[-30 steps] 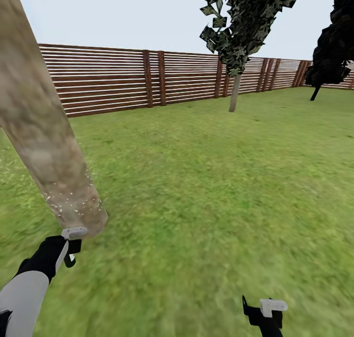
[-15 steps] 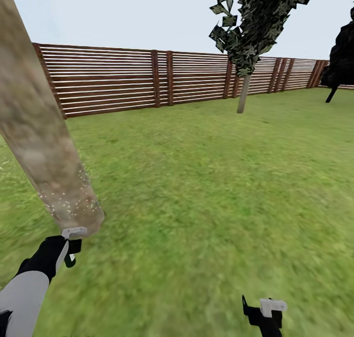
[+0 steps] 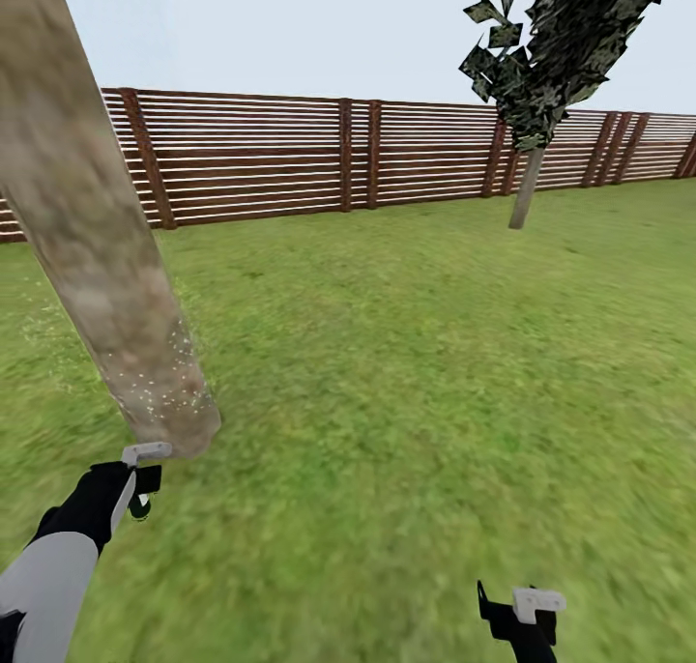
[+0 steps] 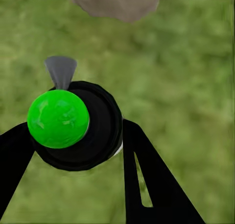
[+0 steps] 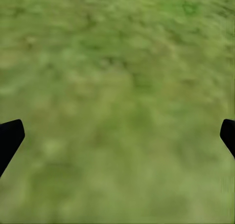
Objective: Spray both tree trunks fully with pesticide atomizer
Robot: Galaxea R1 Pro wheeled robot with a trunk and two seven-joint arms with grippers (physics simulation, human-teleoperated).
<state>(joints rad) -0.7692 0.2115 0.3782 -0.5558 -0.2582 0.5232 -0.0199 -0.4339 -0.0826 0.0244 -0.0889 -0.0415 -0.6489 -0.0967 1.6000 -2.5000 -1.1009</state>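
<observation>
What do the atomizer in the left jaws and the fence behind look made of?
Atomizer: probably plastic, with a glossy bright-green cap catching highlights on a smooth black round body with a grey nozzle. Fence: looks like wood, matte reddish-brown horizontal slats on darker posts. Being simulator renders, both are guesses from colour and sheen.

L arm reaches fwd, left end effector (image 4: 73, 136) clamped on atomizer (image 4: 73, 123). Right end effector (image 5: 117, 136) low, fingers wide apart, empty.
</observation>
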